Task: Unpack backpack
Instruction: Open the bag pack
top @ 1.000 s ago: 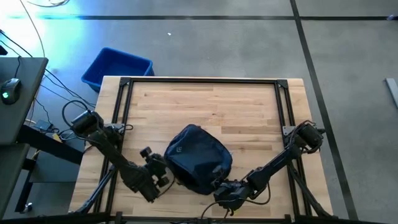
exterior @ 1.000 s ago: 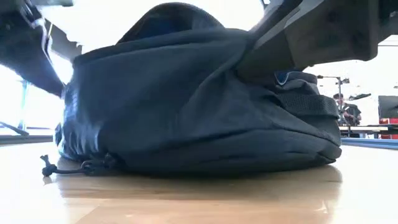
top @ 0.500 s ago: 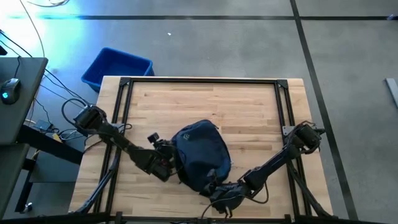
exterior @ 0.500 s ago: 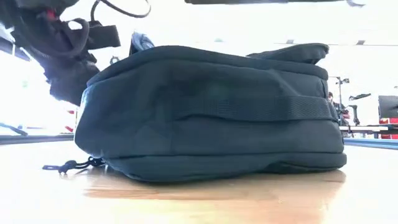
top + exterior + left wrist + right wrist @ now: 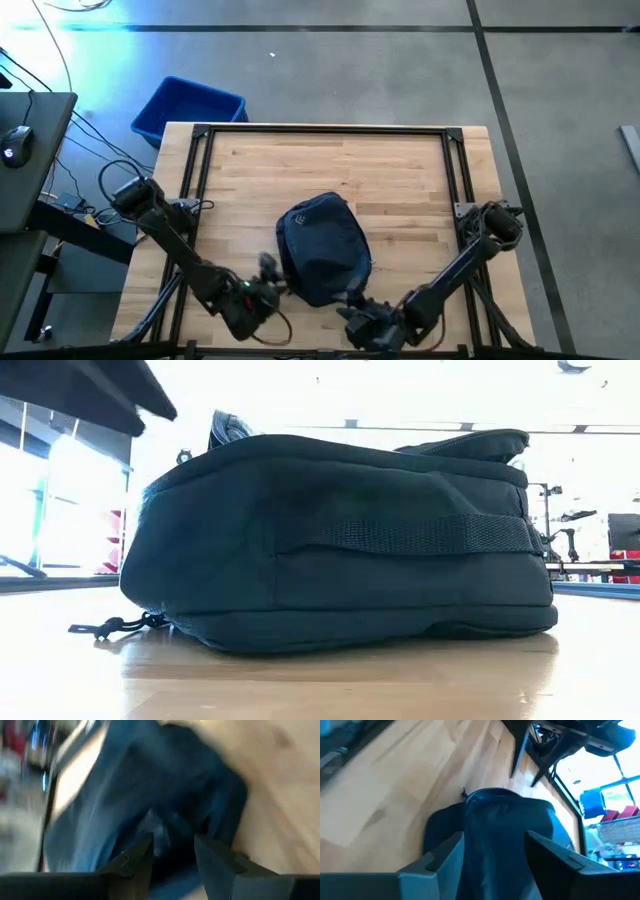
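A rounded dark navy soft fabric backpack lies flat on my pale wooden table, toward its near edge; nothing inside it shows. My left gripper sits just beside the bag's near-left corner, jaws parted, gripping nothing. My right gripper sits at the bag's near-right corner, jaws apart, empty. A blue plastic bin stands on the floor beyond the table; its contents cannot be made out.
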You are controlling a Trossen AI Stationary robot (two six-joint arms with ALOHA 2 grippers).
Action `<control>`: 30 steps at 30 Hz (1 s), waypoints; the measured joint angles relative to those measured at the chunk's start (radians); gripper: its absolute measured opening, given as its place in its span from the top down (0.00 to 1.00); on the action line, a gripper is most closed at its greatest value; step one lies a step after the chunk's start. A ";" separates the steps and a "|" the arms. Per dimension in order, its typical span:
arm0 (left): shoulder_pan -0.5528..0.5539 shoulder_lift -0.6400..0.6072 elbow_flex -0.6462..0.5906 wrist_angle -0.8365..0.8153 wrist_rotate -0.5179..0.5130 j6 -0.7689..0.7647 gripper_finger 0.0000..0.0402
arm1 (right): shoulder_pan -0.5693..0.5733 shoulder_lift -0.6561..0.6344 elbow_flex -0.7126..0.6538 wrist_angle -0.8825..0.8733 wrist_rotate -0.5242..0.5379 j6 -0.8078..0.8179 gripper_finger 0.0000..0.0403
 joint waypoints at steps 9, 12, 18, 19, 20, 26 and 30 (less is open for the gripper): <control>0.060 0.102 0.097 0.091 -0.102 0.447 0.62 | 0.053 0.009 -0.016 -0.099 0.015 0.236 0.48; 0.075 0.134 0.119 0.034 -0.080 0.564 0.58 | 0.055 0.009 -0.016 -0.130 0.016 0.291 0.48; 0.125 0.196 0.145 0.090 -0.100 0.590 0.60 | 0.054 0.009 -0.016 -0.148 0.006 0.367 0.48; 0.131 0.204 0.149 0.121 -0.135 0.574 0.64 | 0.054 0.009 -0.016 -0.150 0.000 0.374 0.48; 0.135 0.206 0.152 0.148 -0.185 0.549 0.69 | 0.054 0.009 -0.016 -0.150 -0.004 0.378 0.48; 0.200 0.152 0.183 0.195 -0.495 0.363 0.97 | 0.052 0.013 -0.016 -0.150 -0.039 0.442 0.48; 0.316 0.074 0.183 0.096 -0.516 0.200 0.99 | 0.046 0.017 -0.016 -0.132 -0.041 0.446 0.48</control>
